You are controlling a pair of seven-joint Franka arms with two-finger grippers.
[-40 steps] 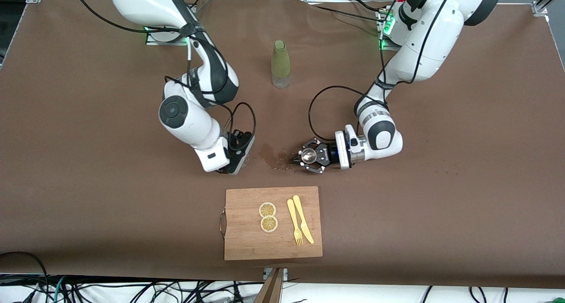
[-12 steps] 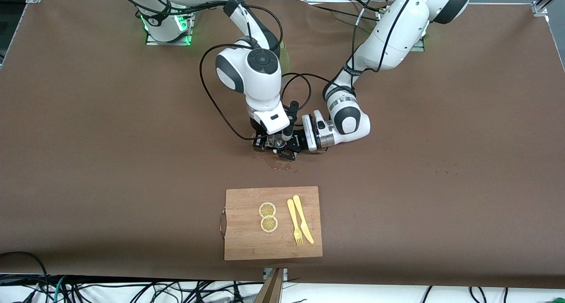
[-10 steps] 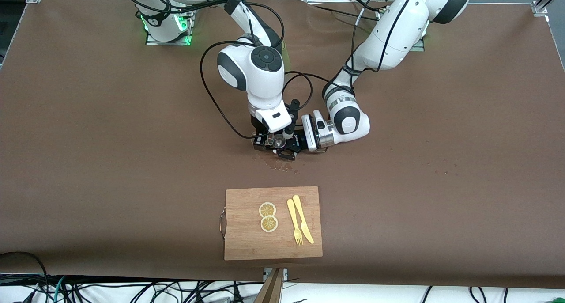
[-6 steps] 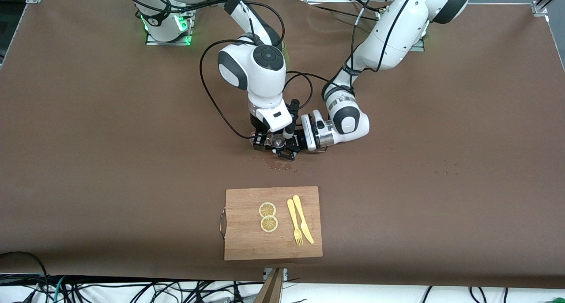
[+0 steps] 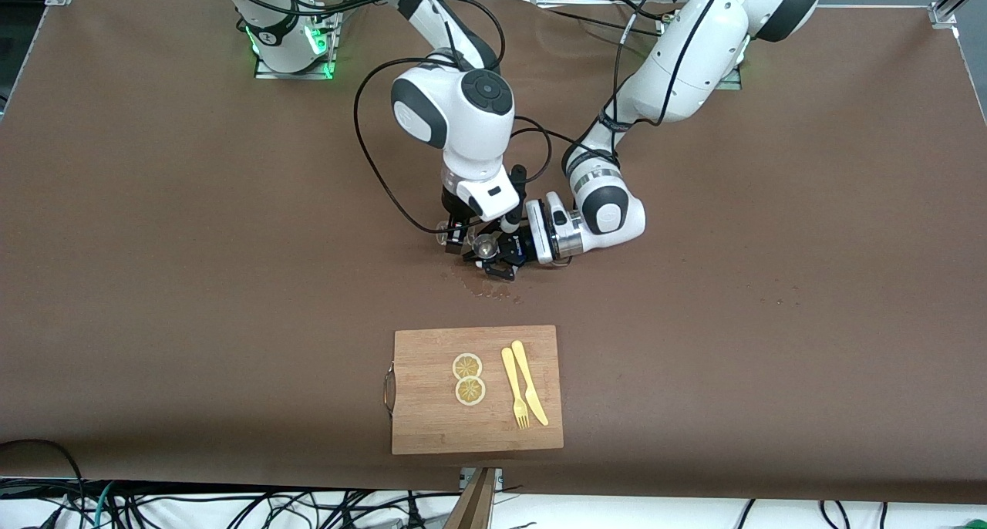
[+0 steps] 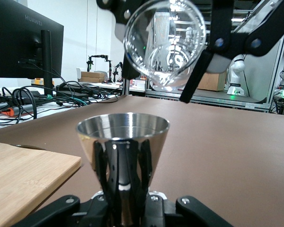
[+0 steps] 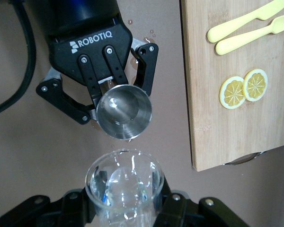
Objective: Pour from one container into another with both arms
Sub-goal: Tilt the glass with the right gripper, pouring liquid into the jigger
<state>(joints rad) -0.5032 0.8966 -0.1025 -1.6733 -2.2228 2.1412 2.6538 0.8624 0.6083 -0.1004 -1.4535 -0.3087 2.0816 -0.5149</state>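
The right gripper (image 5: 453, 234) is clenching the clear glass cup (image 7: 124, 185), tilting it just above the steel jigger (image 5: 485, 245), at the jigger's nine o'clock. The left gripper (image 5: 493, 256) is gripping the jigger upright above wet spots (image 5: 486, 286), twelve o'clock of the cutting board (image 5: 432, 421).

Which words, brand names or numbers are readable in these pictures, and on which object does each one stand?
"ROBOTIQ": white letters on the black body of the left pincer, which is shut on the small shiny steel jigger.
"HUAWEI": pale letters on the back of the black computer monitor in the left wrist view.
White print on the left pincer in the front view: too small to read.
The tiny clear glass cup and the bamboo cutting board carry no text.
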